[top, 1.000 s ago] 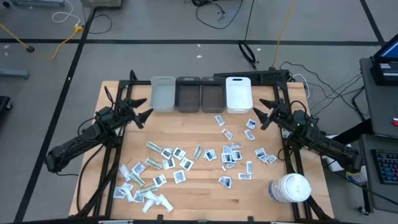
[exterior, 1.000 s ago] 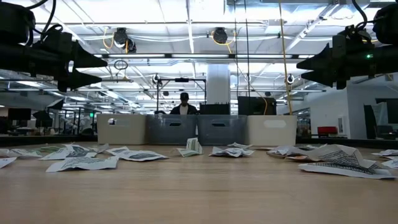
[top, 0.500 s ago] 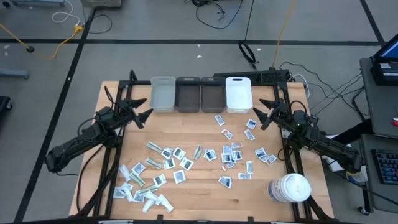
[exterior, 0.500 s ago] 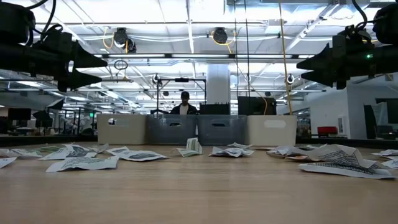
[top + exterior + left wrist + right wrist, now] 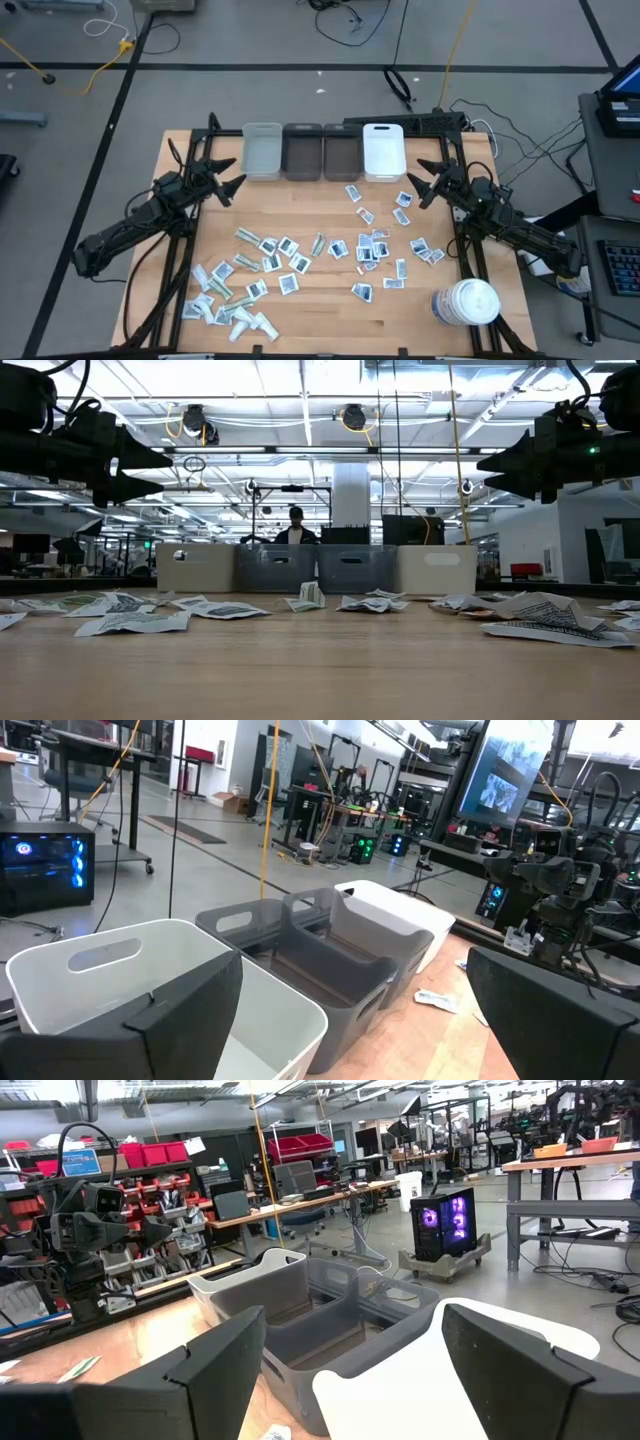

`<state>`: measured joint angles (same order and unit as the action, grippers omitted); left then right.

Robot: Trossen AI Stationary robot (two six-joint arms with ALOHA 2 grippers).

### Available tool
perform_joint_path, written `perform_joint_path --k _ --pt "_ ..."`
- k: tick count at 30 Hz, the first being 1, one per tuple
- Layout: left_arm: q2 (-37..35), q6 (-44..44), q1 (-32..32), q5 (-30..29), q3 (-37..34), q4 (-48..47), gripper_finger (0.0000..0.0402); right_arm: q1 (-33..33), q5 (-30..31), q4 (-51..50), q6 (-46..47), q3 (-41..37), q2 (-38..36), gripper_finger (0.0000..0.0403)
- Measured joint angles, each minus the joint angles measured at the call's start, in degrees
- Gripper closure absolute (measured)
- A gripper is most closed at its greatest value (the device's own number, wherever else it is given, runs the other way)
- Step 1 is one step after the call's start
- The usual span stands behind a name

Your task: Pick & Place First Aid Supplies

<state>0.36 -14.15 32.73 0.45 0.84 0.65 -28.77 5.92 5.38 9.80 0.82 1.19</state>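
The first aid supplies lie loose on the wooden table [image 5: 320,320] in two spreads: small white sachets and pale wrapped strips at the near left [image 5: 250,280], and more sachets at the centre right [image 5: 385,245]. In the low view they lie flat across the tabletop [image 5: 130,622]. My left gripper [image 5: 233,174] hangs open above the table's far left, pointing level toward the bins. My right gripper [image 5: 416,177] hangs open above the far right, also level. Both stand high above the table in the low view, left [image 5: 165,473] and right [image 5: 482,472]. Neither has anything between its fingers.
Several small bins stand in a row at the far edge: a light grey one [image 5: 262,150], two dark grey ones [image 5: 302,152] [image 5: 341,152] and a white one [image 5: 383,150]. A large white lidded jar [image 5: 466,303] stands at the near right corner. A person [image 5: 296,530] shows beyond the table.
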Motion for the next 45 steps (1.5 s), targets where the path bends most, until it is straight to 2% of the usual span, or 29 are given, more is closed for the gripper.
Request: perform_joint_path --k 20,23,30,38,45 --pt "0.1 -1.3 0.0 -0.6 1.1 -0.9 0.0009 0.0 0.0 0.0 0.0 0.0 0.0 0.0105" --pt "1.4 0.7 0.0 -0.8 6.4 -3.7 0.0009 0.0 0.0 0.0 0.0 0.0 0.0 0.0105" --pt "10.0 4.0 0.0 -2.6 23.3 -20.6 0.0009 0.0 0.0 0.0 0.0 0.0 0.0 0.0105" --pt "26.3 0.9 -0.5 0.8 44.0 -40.5 0.0009 0.0 0.0 0.0 0.0 0.0 0.0 0.0105" --pt "40.7 0.2 -4.6 4.5 59.3 -53.0 0.0009 0.0 0.0 0.0 0.0 0.0 0.0 0.0105"
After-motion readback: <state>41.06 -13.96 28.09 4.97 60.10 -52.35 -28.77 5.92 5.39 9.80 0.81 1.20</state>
